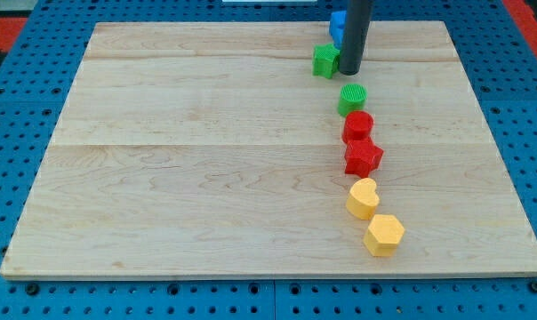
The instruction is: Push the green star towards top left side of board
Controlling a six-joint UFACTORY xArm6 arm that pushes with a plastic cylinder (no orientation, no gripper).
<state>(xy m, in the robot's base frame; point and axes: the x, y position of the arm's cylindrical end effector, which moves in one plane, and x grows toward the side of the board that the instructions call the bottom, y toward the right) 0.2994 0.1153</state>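
The green star (324,60) lies near the view's top, right of the middle of the wooden board (206,151). My tip (349,70) stands right against the star's right side, touching or nearly touching it. The dark rod rises from there to the top edge of the view. A blue block (337,25) sits just behind the rod, partly hidden by it.
Below the tip a line of blocks runs down the board: a green cylinder (352,98), a red cylinder (358,126), a red star (363,157), a yellow heart (363,197) and a yellow hexagon (384,235). Blue pegboard surrounds the board.
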